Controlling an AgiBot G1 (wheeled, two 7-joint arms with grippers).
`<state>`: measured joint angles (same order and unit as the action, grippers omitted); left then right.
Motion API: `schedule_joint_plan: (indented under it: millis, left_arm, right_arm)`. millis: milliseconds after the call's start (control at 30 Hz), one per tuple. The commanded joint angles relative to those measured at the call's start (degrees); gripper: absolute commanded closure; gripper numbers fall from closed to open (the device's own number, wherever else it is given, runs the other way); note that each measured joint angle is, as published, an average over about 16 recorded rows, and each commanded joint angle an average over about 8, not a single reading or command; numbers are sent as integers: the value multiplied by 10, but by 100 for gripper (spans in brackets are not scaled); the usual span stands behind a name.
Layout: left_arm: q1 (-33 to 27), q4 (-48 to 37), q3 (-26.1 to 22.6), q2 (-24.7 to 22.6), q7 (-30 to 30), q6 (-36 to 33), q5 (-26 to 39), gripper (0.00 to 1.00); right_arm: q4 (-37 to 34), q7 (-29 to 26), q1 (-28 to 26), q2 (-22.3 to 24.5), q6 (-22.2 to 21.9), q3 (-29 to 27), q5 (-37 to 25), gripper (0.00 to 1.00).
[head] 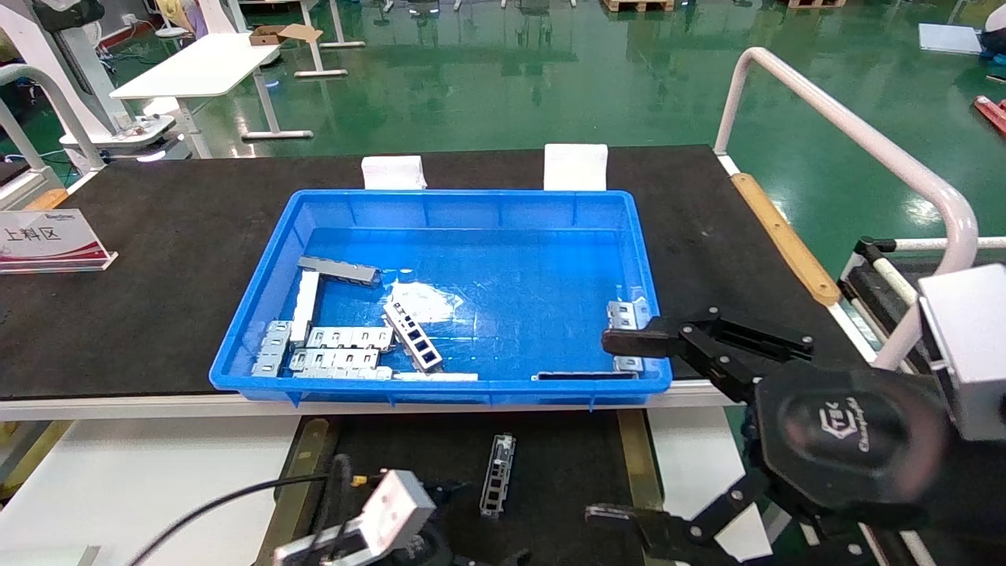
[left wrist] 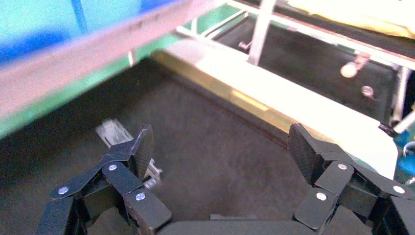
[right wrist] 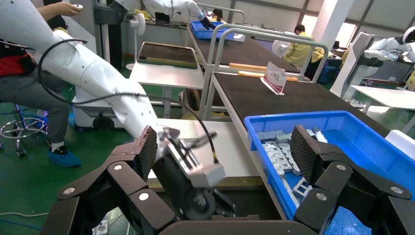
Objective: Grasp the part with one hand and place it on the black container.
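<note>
A slim silvery part (head: pixel 498 474) with a row of cutouts lies on the black container (head: pixel 566 472), a flat black tray with gold strips down both long sides. My left gripper (left wrist: pixel 222 142) is open and empty low over the tray. The part (left wrist: pixel 112 132) lies just beside one of its fingers (left wrist: pixel 143 147), partly hidden by it. My right gripper (head: pixel 618 428) is open and empty, hovering over the tray's right side near the blue bin's front right corner. Another trough-shaped part (head: pixel 413 336) lies in the bin.
The blue bin (head: pixel 440 389) stands behind the tray on the black mat and holds several flat slotted plates (head: pixel 338 350). A white rail (head: pixel 857 134) runs along the table's right side. A sign (head: pixel 47 240) stands at the far left.
</note>
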<state>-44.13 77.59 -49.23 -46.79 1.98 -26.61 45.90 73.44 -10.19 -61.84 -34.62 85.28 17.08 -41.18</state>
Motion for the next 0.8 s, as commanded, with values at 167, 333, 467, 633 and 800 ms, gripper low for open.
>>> schedule_joint_plan:
  millis: [167,333,467,633,800]
  left_arm:
    - [31,-2,81,42,-110,-121,-50,0]
    - [37,-3,113,77,-164,-196,-73,0]
    - [33,-3,130,100,-186,-240,-88,0]
    - [29,-2,145,119,-198,-272,-104,0]
    - [29,-2,151,127,-202,-284,-113,0]
  right_arm:
    - [0,0,0,0,0,0,0,0]
    - [0,0,0,0,0,0,0,0]
    - [0,0,0,0,0,0,0,0]
    - [0,0,0,0,0,1,0,0]
    - [0,0,0,0,0,1,0,0]
